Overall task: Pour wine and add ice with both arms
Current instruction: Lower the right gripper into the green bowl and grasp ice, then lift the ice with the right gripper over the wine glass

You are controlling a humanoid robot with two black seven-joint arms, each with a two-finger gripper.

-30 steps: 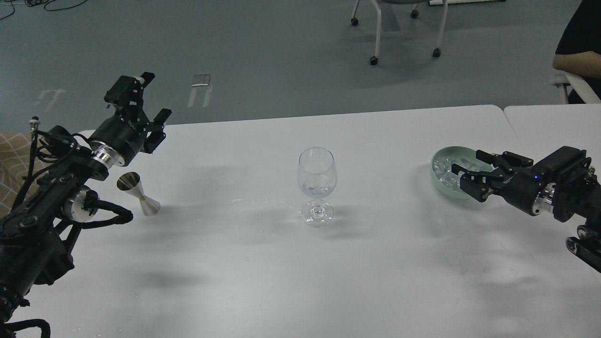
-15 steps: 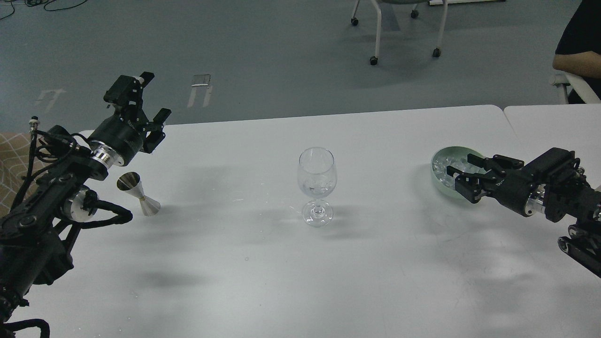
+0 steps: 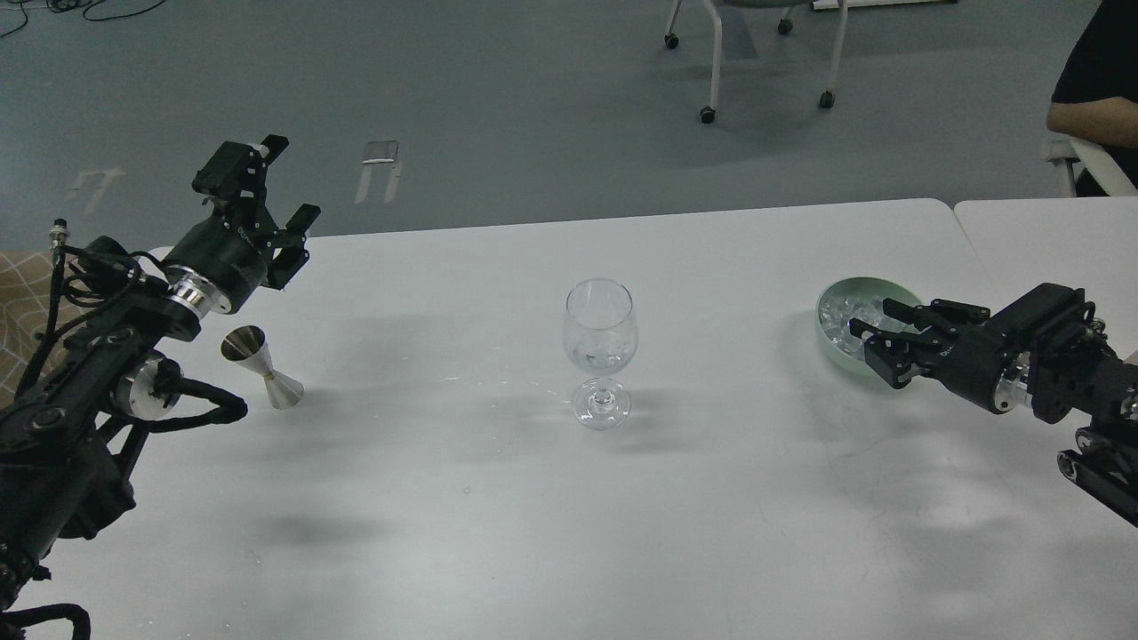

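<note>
A clear wine glass (image 3: 600, 342) stands upright mid-table, with clear ice cubes (image 3: 601, 356) low in its bowl; any wine there is hard to tell apart. A pale green bowl (image 3: 836, 298) at the right holds more ice (image 3: 845, 313). My right gripper (image 3: 876, 326) is open and empty, its fingers over the bowl's near right rim. My left gripper (image 3: 280, 191) is open and empty, raised over the table's far left edge. A steel jigger (image 3: 260, 367) stands upright on the table below the left arm.
The white table (image 3: 569, 498) meets a second table (image 3: 1049, 231) at the far right. A seated person (image 3: 1098, 89) is at the far right edge. Chair legs on castors (image 3: 765, 62) stand on the grey floor behind.
My right gripper has lowered slightly at the bowl's near rim. My left arm has barely moved. The glass and jigger have not moved.
</note>
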